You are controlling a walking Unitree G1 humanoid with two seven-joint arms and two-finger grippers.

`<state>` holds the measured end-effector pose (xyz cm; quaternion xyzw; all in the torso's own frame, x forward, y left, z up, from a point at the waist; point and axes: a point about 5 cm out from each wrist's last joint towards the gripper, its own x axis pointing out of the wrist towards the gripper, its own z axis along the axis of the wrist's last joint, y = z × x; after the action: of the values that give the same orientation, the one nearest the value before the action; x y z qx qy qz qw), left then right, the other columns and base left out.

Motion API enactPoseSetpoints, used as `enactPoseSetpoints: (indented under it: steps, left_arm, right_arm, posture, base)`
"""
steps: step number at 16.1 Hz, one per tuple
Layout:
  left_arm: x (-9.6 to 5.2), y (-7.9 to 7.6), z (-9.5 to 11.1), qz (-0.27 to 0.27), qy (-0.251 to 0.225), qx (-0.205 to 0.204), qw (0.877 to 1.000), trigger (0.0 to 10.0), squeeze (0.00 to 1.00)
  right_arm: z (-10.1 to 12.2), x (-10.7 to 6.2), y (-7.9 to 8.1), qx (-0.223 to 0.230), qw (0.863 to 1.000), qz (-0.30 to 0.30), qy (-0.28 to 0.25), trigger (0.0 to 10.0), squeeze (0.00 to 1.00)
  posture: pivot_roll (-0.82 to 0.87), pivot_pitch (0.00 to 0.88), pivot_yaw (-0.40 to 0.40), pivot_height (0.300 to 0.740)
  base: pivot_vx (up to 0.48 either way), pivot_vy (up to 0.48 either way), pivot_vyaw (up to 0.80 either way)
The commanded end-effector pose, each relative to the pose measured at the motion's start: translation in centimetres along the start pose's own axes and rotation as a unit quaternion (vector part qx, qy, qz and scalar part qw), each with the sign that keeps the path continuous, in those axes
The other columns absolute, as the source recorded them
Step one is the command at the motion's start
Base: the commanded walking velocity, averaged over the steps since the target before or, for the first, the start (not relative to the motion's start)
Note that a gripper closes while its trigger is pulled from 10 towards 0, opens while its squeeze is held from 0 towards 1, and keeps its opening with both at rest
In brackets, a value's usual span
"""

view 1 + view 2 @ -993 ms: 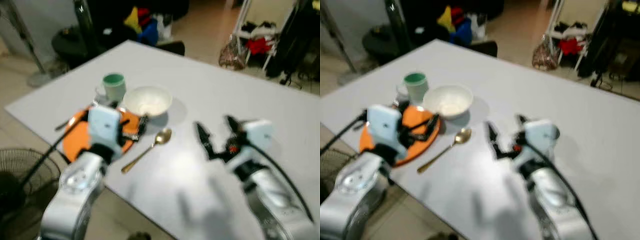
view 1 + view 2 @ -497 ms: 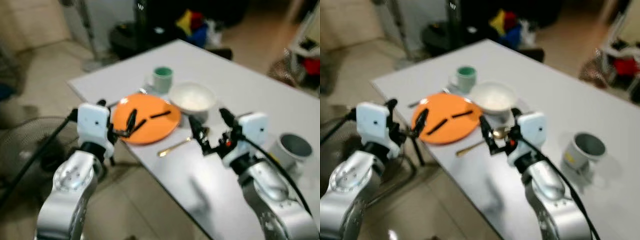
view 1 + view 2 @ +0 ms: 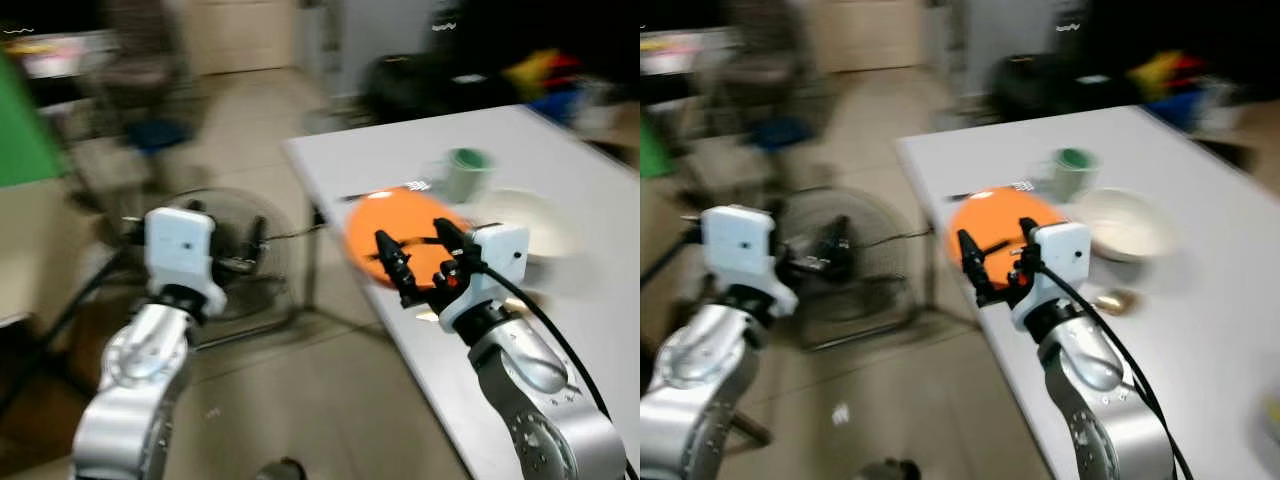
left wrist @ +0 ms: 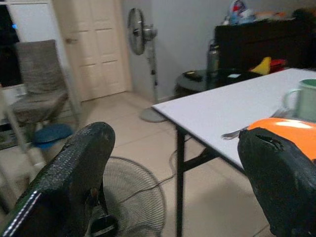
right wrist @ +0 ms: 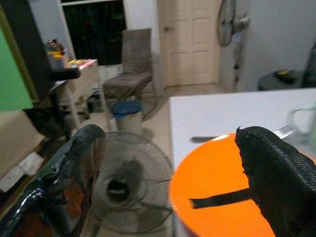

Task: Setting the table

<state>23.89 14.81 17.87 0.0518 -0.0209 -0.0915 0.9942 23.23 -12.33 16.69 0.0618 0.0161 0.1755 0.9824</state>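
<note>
Tiled floor [image 3: 330, 380], beige, with a closed pale door [image 4: 96, 49] and a grey chair [image 5: 131, 61] at the back of the room.

Left gripper [image 3: 245, 258]: raised over the floor, off the table's left corner, fingers spread wide, nothing between them. Through its wrist view the orange plate shows just past one finger [image 4: 284, 182], apart from it.

Floor fan [image 3: 845, 262]: round wire cage, lying low on the floor beside the table, behind the left gripper.

White table [image 3: 560, 150]: long edge toward the robot, black legs underneath.

Right gripper [image 3: 420, 262]: held in front of the table's near edge, fingers wide apart and empty. The plate lies directly beyond them, near but not touched.

Orange plate [image 3: 400, 215]: flat on the table close to its near edge; two dark sticks, possibly chopsticks, lie across it, blurred.

Fork [image 4: 237, 133]: on the table just behind the plate.

Green mug [image 3: 1072, 172]: upright, behind the plate.

White bowl [image 3: 1122, 225]: just right of the plate.

Gold spoon [image 3: 1118, 300]: in front of the bowl, blurred.
</note>
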Motion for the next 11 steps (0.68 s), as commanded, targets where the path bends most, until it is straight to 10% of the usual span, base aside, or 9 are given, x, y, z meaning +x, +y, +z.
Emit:
enactPoseSetpoints:
  steps: [1, 11]
  left_arm:
    - [0.41, 0.18, 0.33, -0.004, -0.003, 0.006, 1.0, 10.0, 0.0]
    - [0.08, 0.7, 0.03, 0.01, 0.008, 0.01, 1.0, 10.0, 0.0]
  right_arm:
    - [0.25, 0.04, 0.02, 0.002, 1.0, -0.001, -0.002, 10.0, 1.0]
    - [0.13, 0.17, -0.41, -0.007, 1.0, -0.02, 0.009, 10.0, 1.0]
  posture:
    - [0.13, 0.0, 0.002, 0.74]
    - [0.14, 0.0, -0.013, 0.74]
  base:
    - [0.0, 0.345, 0.0]
    - [0.0, 0.346, 0.0]
